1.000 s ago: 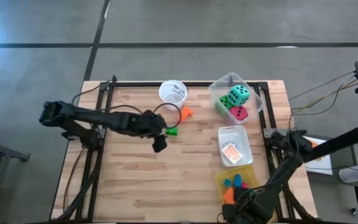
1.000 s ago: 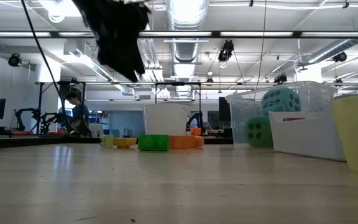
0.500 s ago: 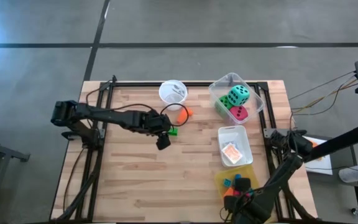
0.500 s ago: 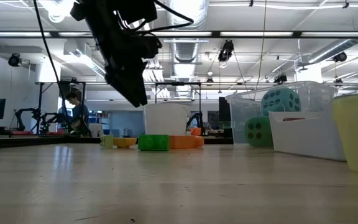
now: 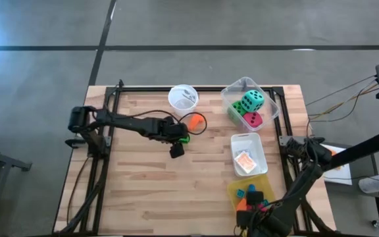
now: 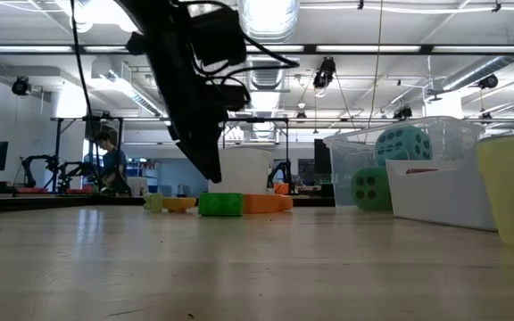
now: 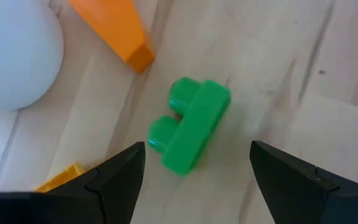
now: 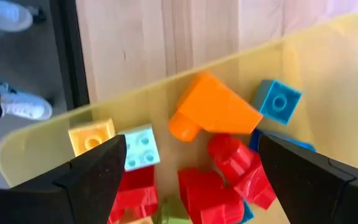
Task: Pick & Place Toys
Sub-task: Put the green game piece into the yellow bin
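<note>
High view: I see L gripper (image 5: 179, 139) mid-table, over green block (image 5: 184, 139), near cup (image 5: 183, 97).
L wrist: green block (image 7: 190, 125) lies flat on wood between my fingers (image 7: 110, 180), untouched; jaws apart, nothing held. Orange block (image 7: 114, 28) just beside it, cup (image 7: 11, 53) near.
Low view: L arm (image 6: 194, 98) hangs just above green block (image 6: 220, 204); orange block (image 6: 267, 203) touching or just beside it, can't tell which.
R gripper: (image 8: 188, 180) over yellow bin (image 5: 235, 189) at table's near R corner; jaws spread, empty.
R wrist: bin (image 8: 328, 74) holds orange, blue, red, yellow blocks.
Dice: green, teal, pink in clear tub (image 5: 268, 99), far R.
White bin: (image 5: 258, 148) betw tub and yellow bin, small card pack (image 5: 245, 161) inside.
</note>
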You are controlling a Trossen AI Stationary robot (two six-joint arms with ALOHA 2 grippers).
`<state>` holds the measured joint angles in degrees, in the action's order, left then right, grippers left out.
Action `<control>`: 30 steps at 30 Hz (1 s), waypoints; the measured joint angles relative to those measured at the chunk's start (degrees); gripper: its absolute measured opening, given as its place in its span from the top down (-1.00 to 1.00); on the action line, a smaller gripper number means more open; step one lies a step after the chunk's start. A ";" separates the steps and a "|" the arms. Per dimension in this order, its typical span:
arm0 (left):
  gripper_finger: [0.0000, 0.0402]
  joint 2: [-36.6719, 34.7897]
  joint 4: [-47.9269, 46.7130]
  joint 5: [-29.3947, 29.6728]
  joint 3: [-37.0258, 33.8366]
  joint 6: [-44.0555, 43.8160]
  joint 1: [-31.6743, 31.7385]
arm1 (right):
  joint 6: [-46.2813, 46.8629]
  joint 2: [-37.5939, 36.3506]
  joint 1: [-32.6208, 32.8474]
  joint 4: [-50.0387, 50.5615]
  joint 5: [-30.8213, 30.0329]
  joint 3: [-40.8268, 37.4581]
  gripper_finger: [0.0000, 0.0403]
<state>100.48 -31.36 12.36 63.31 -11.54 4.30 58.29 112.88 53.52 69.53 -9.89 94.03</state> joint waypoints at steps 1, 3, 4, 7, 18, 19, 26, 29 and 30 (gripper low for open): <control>-0.46 0.74 0.02 -0.02 0.48 0.56 0.44 | 0.02 0.00 0.12 -0.02 -0.64 0.32 -0.77; -0.46 2.29 -0.09 0.02 1.46 1.27 1.27 | -0.03 0.00 0.26 -0.08 -1.98 0.69 -0.77; -0.46 3.05 -0.11 0.04 1.95 1.28 1.62 | -0.03 0.00 0.36 -0.06 -3.01 0.83 -0.77; -0.46 5.02 -0.33 -0.02 3.11 2.14 2.19 | -0.15 0.00 0.53 -0.49 -5.17 1.26 -0.77; -0.46 9.88 -0.67 -2.76 3.25 7.74 2.23 | -0.24 0.00 0.63 -2.18 -6.87 1.23 -0.77; -0.46 10.27 -0.59 -3.10 3.27 8.01 2.24 | -0.22 0.00 0.63 -2.55 -6.87 1.23 -0.77; -0.30 10.78 -0.61 -3.96 3.37 8.14 2.07 | -0.27 0.00 0.72 -3.68 -8.45 1.21 -0.77; -0.11 10.82 -0.64 -4.72 3.32 6.40 1.94 | -0.27 0.02 0.72 -3.93 -8.87 1.21 -0.77; -0.04 10.82 -0.71 -4.86 3.32 5.74 1.90 | -0.24 0.02 0.72 -3.97 -9.32 1.21 -0.77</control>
<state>111.31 -32.06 7.50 66.63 -5.79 6.20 58.04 112.90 54.24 65.56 -19.21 95.24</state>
